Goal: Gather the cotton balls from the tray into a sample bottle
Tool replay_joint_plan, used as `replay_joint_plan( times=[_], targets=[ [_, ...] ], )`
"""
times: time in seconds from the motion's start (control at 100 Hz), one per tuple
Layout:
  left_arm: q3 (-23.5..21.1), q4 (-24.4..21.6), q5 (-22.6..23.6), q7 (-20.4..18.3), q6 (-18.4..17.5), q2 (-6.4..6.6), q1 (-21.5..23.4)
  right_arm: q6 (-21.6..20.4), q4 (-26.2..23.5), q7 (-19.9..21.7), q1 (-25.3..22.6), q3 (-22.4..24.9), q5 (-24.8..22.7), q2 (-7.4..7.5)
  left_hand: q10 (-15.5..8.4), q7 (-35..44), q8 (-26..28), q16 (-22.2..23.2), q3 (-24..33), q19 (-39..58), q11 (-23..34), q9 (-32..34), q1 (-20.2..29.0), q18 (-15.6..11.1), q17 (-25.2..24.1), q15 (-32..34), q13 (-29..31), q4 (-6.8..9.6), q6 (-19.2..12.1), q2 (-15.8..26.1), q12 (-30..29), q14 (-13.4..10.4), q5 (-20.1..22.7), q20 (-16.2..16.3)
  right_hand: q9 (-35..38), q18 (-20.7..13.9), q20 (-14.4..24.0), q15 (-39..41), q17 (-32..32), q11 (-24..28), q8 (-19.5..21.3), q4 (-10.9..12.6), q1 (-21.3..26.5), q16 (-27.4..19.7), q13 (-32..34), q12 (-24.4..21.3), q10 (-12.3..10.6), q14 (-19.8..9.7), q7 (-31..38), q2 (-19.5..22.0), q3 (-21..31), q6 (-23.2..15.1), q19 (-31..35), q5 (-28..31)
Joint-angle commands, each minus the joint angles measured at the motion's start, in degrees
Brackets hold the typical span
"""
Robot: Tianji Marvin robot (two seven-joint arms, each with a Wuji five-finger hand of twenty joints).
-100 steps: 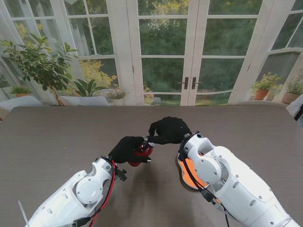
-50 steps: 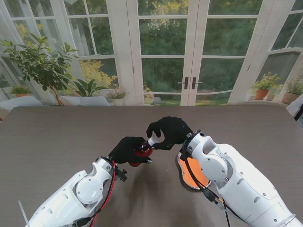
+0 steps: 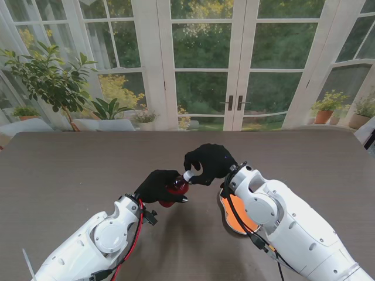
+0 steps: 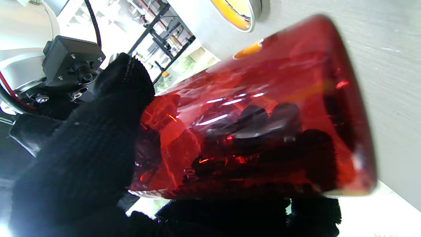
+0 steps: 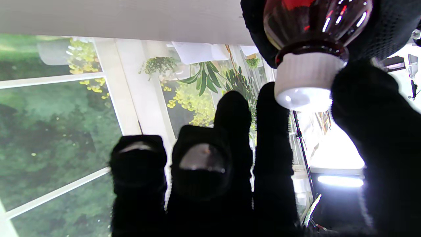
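Note:
A red see-through sample bottle [image 3: 177, 188] lies tilted in my left hand [image 3: 156, 184], which is shut around its body. In the left wrist view the bottle [image 4: 263, 108] fills the picture, with black-gloved fingers [image 4: 82, 154] wrapped around it. Its white ribbed cap [image 3: 188, 175] points toward my right hand [image 3: 210, 161], whose thumb and a finger pinch it. The right wrist view shows the cap [image 5: 304, 82] sitting on the bottle neck [image 5: 312, 23] between my fingertips [image 5: 271, 131]. The orange tray [image 3: 236, 218] lies mostly hidden under my right forearm. No cotton balls can be made out.
The brown table [image 3: 70, 170] stretches wide on both sides and ends at the glass doors [image 3: 202, 64] at the back. Potted plants [image 3: 47, 82] stand by the windows, beyond the far left corner. In the left wrist view the tray's rim [image 4: 255, 14] lies just past the bottle.
My right hand has shifted a little on the cap, which now shows white between its fingertips. The left hand and the bottle have stayed put.

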Motion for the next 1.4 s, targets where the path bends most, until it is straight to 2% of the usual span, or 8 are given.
replay_joint_plan(
  times=[0.0, 0.16, 0.36, 0.72, 0.9, 1.02, 1.16, 1.39],
  targets=[
    [0.0, -0.6, -0.2, -1.1, 0.2, -0.18, 0.2, 0.5, -0.2, 0.8, -0.3, -0.3, -0.1, -0.32, -9.6, 15.1, 2.4, 0.3, 15.9, 0.5, 2.8, 4.9, 14.0, -4.8, -0.8, 0.3, 1.3, 3.14, -17.3, 10.6, 0.8, -2.2, 7.9, -0.2, 2.6, 0.1, 0.1, 3.2, 1.1, 1.6, -0.9, -1.2, 0.6, 1.4, 0.9, 0.9, -1.4, -1.0, 4.9, 0.5, 0.4, -0.8, 3.1, 3.5],
    [0.0, -0.6, -0.1, -1.0, 0.2, -0.21, 0.2, 1.9, -0.7, 1.1, -0.4, -0.8, -0.7, -0.23, -9.6, 15.1, 2.4, 0.3, 15.9, 0.5, 2.8, 4.9, 14.0, -4.9, -0.8, 0.4, 1.4, 3.14, -17.3, 10.6, 0.8, -2.3, 8.0, -0.2, 6.7, 1.2, 0.4, 7.1, 2.3, 2.3, -1.6, 0.9, -2.2, 2.7, 0.8, 1.7, -1.0, -0.5, 6.2, 8.0, -2.7, 2.1, 4.5, 7.9],
    [0.1, -0.5, -0.1, -0.8, 0.2, -0.25, 0.1, 4.4, -1.6, 1.6, -0.7, -1.0, -1.7, -0.07, -9.6, 15.1, 2.4, 0.3, 16.0, 0.5, 2.8, 4.9, 14.0, -5.0, -0.8, 0.4, 1.4, 3.16, -17.4, 10.6, 0.8, -2.4, 7.9, -0.3, 12.0, 2.5, 0.5, 11.6, 4.2, 2.3, 9.6, 12.5, -6.8, 4.3, 0.7, 3.0, 0.3, 0.6, 0.9, 21.5, -7.4, 4.6, 6.8, 15.3],
    [0.2, -0.3, -0.1, -0.7, 0.0, -0.31, -0.1, 8.8, -2.7, 2.2, -0.7, -2.1, -4.0, 0.18, -9.7, 15.2, 2.4, 0.3, 15.9, 0.5, 2.8, 4.9, 13.9, -4.8, -0.8, 0.4, 1.4, 3.13, -17.3, 10.6, 0.8, -2.4, 8.0, -0.2, 17.4, 5.4, -0.1, 19.5, 9.8, 12.0, 14.3, 14.9, -9.1, 7.8, 0.6, 3.9, 2.4, 0.9, 9.5, 31.4, -12.3, 6.4, 10.0, 21.2],
    [0.2, -0.1, -0.1, -0.6, -0.1, -0.35, -0.1, 12.0, -3.4, 2.7, -0.9, -2.5, -5.4, 0.28, -9.5, 15.1, 2.4, 0.3, 15.9, 0.5, 2.7, 4.8, 14.0, -4.9, -0.8, 0.4, 1.4, 3.14, -17.2, 10.6, 0.8, -2.2, 8.0, -0.2, 17.5, 6.4, -0.5, 21.1, 10.9, 16.3, 14.1, 15.4, -13.3, 8.4, 0.5, 2.5, 3.4, 2.0, 13.3, 41.9, -17.6, 7.3, 10.5, 21.7],
    [0.3, 0.0, -0.2, -0.6, -0.2, -0.39, -0.2, 13.9, -4.2, 3.2, -1.1, -2.5, -6.6, 0.45, -9.6, 15.1, 2.4, 0.3, 15.9, 0.5, 2.7, 4.8, 14.0, -4.8, -0.8, 0.4, 1.3, 3.14, -17.2, 10.6, 0.8, -2.3, 8.0, -0.2, 17.3, 6.2, -0.5, 19.0, 8.9, 13.0, 11.3, 15.9, -16.1, 7.4, 0.5, 0.3, 3.0, 2.4, 10.0, 47.3, -20.8, 6.8, 9.4, 21.2],
    [0.3, 0.0, -0.3, -0.6, -0.1, -0.39, -0.1, 14.5, -4.6, 3.1, -1.4, -2.2, -6.9, 0.47, -9.5, 15.1, 2.4, 0.3, 15.9, 0.5, 2.8, 4.9, 14.0, -4.7, -0.8, 0.4, 1.3, 3.15, -17.2, 10.6, 0.8, -2.2, 8.0, -0.2, 15.4, 5.1, 0.6, 9.4, 3.5, 0.0, 8.2, 15.9, -19.5, 2.8, 0.6, -0.2, 2.1, 3.5, -1.1, 51.5, -22.7, 6.1, 6.1, 17.6],
    [0.2, -0.1, -0.3, -0.8, 0.0, -0.34, -0.1, 12.2, -5.0, 2.4, -2.2, -0.5, -5.9, 0.40, -9.6, 15.1, 2.5, 0.3, 15.9, 0.5, 2.8, 4.8, 14.0, -4.8, -0.9, 0.4, 1.3, 3.16, -17.1, 10.6, 0.8, -2.2, 8.0, -0.2, 1.6, 0.5, 0.5, -3.6, -1.7, -5.7, 10.1, 15.5, -16.7, -2.4, 0.7, 0.9, 1.0, 2.0, -13.0, 46.7, -25.6, 4.3, 2.9, -1.5]
  ],
)
